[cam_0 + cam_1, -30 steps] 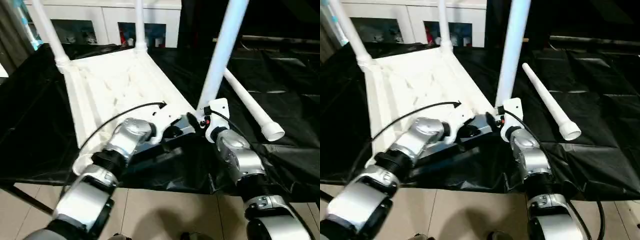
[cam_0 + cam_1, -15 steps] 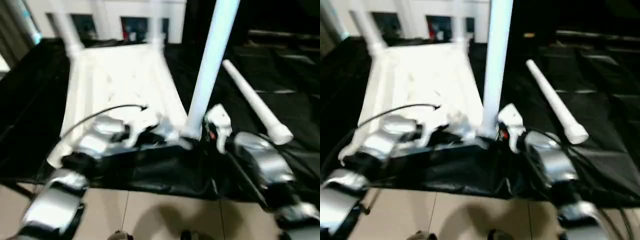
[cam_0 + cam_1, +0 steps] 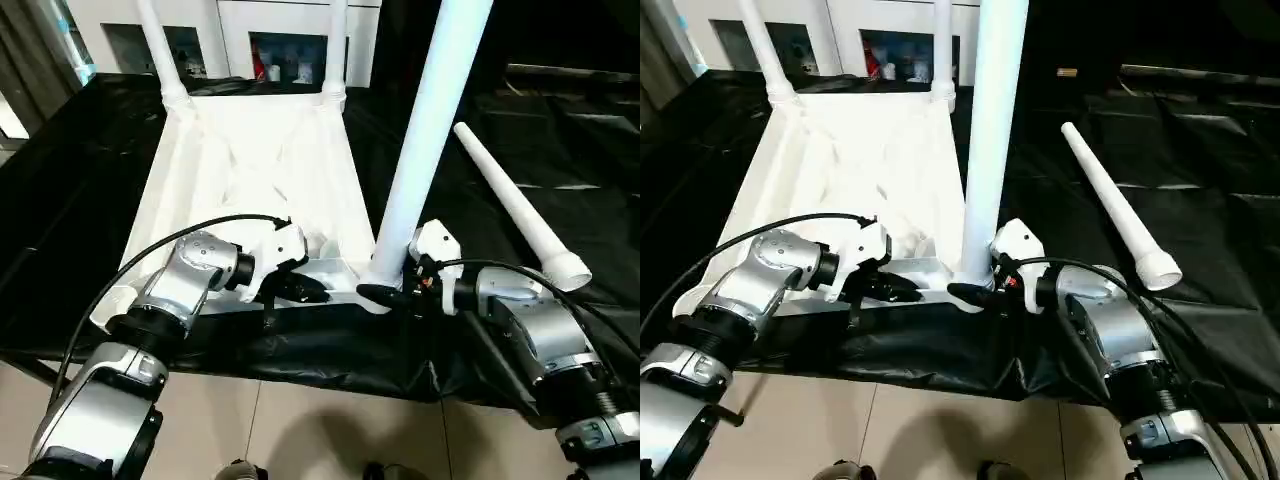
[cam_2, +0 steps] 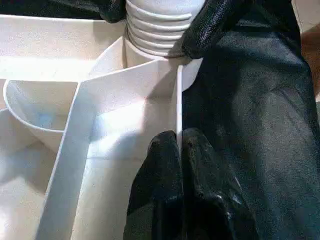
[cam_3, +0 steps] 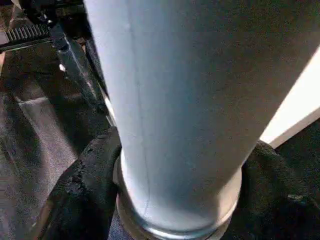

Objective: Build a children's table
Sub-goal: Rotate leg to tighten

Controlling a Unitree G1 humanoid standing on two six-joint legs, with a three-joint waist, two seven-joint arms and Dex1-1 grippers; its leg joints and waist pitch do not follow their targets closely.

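Fingers of my right gripper (image 3: 385, 293) clamp the upright leg's (image 3: 428, 130) base at the near corner socket; its long axis points straight up. My left gripper (image 4: 179, 150) pinches the tabletop's (image 3: 255, 170) near wall just beside it.

Black plastic sheeting (image 3: 90, 150) covering my work surface across most of the frame, beige tiled floor (image 3: 300, 440) along the bottom edge, white cabinet (image 3: 240, 30) with dark open shelves at upper left

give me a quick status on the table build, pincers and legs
Left pincer pinched on tabletop rim wall. Right pincer clamped round base of third leg, standing in near corner socket. Fourth leg loose on black sheet.
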